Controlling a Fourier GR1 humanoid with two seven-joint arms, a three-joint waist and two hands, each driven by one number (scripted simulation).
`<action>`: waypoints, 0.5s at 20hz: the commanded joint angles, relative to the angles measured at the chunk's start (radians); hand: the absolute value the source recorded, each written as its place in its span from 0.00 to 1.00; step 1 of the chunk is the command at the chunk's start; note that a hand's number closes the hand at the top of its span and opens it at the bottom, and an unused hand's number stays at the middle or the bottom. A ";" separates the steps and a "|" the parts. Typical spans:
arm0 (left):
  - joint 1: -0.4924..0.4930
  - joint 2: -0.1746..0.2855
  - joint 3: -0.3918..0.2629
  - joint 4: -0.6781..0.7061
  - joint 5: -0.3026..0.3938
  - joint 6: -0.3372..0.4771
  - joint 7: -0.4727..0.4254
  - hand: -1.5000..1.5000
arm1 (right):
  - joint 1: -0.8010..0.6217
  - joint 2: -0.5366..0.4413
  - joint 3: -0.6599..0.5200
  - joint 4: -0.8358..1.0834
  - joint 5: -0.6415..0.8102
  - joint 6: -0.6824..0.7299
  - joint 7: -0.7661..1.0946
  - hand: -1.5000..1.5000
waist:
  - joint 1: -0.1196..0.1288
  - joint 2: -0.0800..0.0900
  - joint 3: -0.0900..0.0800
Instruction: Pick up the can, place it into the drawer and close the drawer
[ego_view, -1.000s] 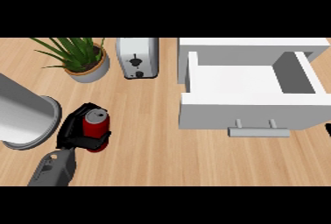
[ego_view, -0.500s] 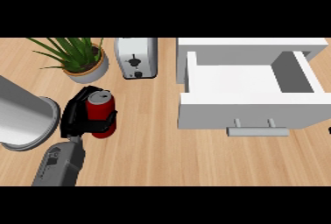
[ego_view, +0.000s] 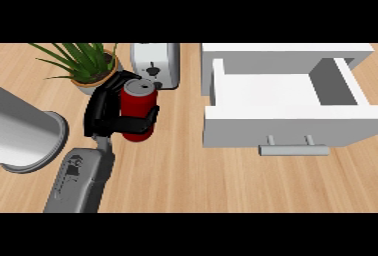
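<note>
A red can (ego_view: 138, 106) with a silver top is held upright in my left hand (ego_view: 102, 113), whose black fingers and thumb curl round its body. Hand and can are in the left half of the head view, just in front of the toaster, and the can looks lifted off the wooden counter. The white drawer (ego_view: 280, 128) stands pulled open at the right, its inside bare, with a grey handle (ego_view: 293, 149) on its front. My right hand does not show.
A silver toaster (ego_view: 156, 63) stands behind the can, and a potted plant (ego_view: 89, 65) is at the back left. A large grey cylinder (ego_view: 25, 132) lies at the left edge, close to my left forearm.
My left hand has carried the can up off the counter and somewhat away and to the right, towards the toaster. The drawer has not moved.
</note>
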 joint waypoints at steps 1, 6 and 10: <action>-0.086 -0.007 -0.113 -0.121 0.007 0.106 0.195 1.00 | -0.013 -0.007 -0.008 0.007 0.003 0.003 0.005 0.00 | -0.001 -0.001 0.000; -0.298 -0.008 -0.119 0.014 -0.024 0.184 0.245 1.00 | -0.008 0.016 0.008 -0.017 0.019 -0.006 0.010 0.00 | -0.012 0.002 0.000; -0.417 -0.008 -0.160 0.066 -0.026 0.244 0.281 1.00 | 0.011 0.025 0.009 0.013 0.011 -0.001 -0.035 0.00 | -0.013 0.002 0.000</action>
